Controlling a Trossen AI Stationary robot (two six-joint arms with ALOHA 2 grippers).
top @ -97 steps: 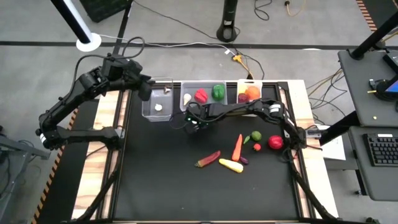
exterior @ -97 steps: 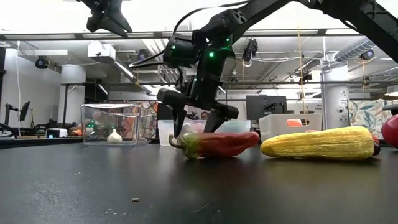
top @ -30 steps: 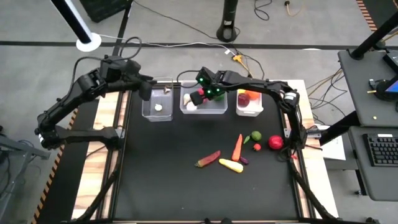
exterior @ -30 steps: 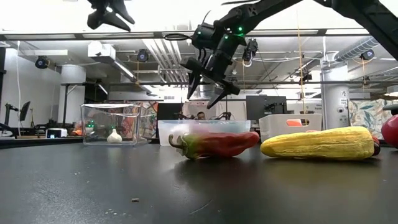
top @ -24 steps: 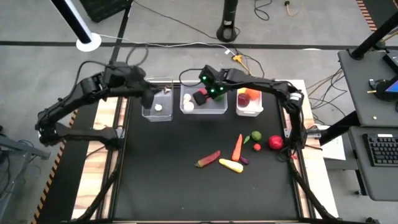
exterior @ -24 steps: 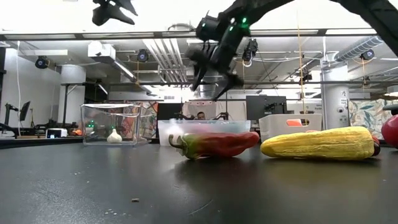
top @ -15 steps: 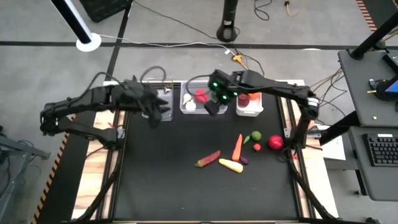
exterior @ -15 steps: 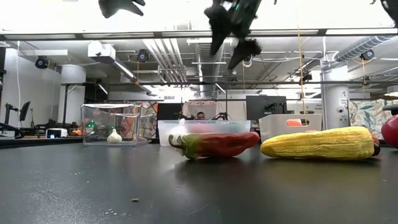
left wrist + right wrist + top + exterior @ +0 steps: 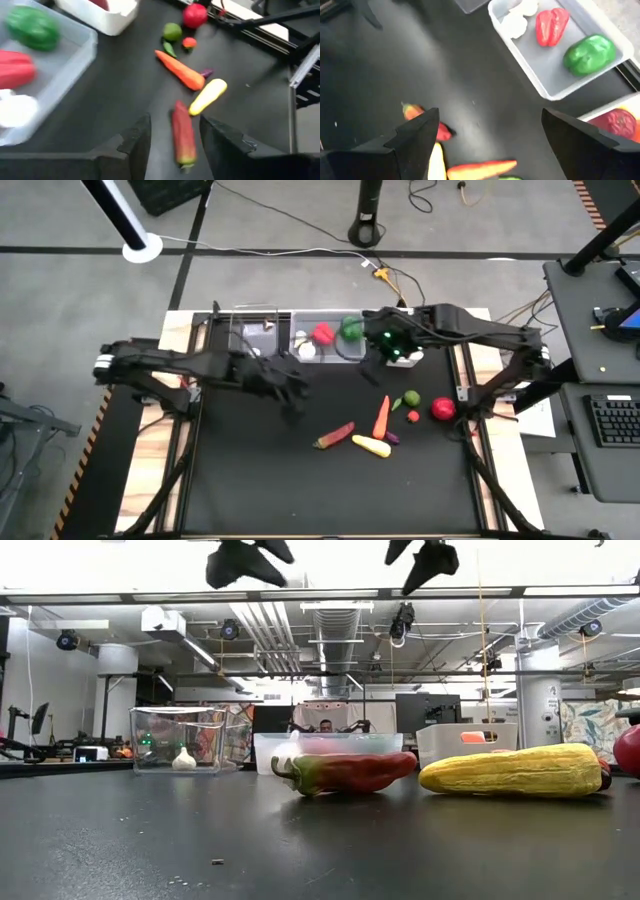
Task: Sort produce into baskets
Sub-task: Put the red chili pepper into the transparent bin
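So left gripper (image 9: 171,134), half open and empty, hangs over the long red pepper (image 9: 183,134); right gripper (image 9: 485,132) wide open, empty. Squash (image 9: 208,96) sits close, could get nudged.

Three baskets (image 9: 322,340) stand in a row along the table's (image 9: 250,470) far edge. Loose produce (image 9: 385,425) lies scattered right of centre, with the long pepper (image 9: 334,435) apparently touching nothing and the squash (image 9: 371,446) just right of it.

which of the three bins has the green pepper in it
The middle bin, the wider clear one: it holds the green pepper beside a red pepper.
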